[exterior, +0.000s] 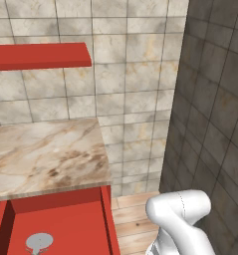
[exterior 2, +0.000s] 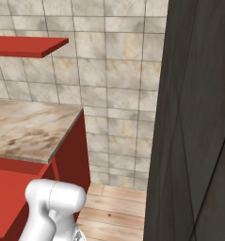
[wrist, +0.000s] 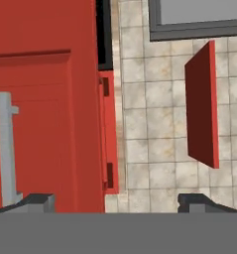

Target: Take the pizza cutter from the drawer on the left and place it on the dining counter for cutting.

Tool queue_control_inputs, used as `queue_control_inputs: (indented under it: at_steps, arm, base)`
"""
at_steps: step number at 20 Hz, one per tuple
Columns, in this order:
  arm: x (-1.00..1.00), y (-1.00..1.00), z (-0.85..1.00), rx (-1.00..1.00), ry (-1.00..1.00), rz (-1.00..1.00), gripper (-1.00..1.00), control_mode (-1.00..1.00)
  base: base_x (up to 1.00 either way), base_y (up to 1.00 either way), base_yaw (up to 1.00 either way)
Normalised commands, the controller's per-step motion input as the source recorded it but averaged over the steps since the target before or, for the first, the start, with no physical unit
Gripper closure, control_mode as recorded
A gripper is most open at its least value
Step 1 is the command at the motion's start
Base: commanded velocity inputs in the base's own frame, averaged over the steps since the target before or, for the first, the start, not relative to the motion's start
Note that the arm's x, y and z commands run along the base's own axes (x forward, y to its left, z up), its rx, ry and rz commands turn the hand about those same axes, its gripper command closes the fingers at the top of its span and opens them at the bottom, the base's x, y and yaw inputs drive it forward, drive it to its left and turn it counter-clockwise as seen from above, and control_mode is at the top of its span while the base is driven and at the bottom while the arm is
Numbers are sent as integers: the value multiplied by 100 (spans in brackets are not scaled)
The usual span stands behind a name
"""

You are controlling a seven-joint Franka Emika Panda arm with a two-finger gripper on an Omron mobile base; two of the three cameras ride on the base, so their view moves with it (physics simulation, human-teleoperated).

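At the far left of the left base view we see the drawer (exterior: 65,219) pulled open under the marbled wall counter (exterior: 46,154), and the pizza cutter (exterior: 39,242) lies on its plain red floor, grey wheel up, near the bottom edge. A red shelf (exterior: 38,56) hangs above on the tiled wall. In the hand view our gripper (wrist: 117,202) stands wide open with nothing between its tips, before a red drawer front with a silver bar handle (wrist: 6,149). We read no writing or labels anywhere.
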Motion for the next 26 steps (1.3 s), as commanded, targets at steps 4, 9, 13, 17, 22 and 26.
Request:
queue_control_inputs:
  at_steps: [4,9,13,17,22,26]
  arm:
    - [1,-27,74,1,-1,-3,-100,-100]
    - [0,-25,81,0,0,0,-100,-100]
    - [21,-24,87,4,0,0,-100,-100]
    - [62,-30,80,10,8,-1,-100,-100]
    - [98,-33,68,16,11,-1,-100,-100]
    - [100,-38,46,18,17,0,-100,-100]
  base:
    - [0,0,0]
    - [0,0,0]
    - [0,0,0]
    - [0,0,0]
    - [0,0,0]
    - [0,0,0]
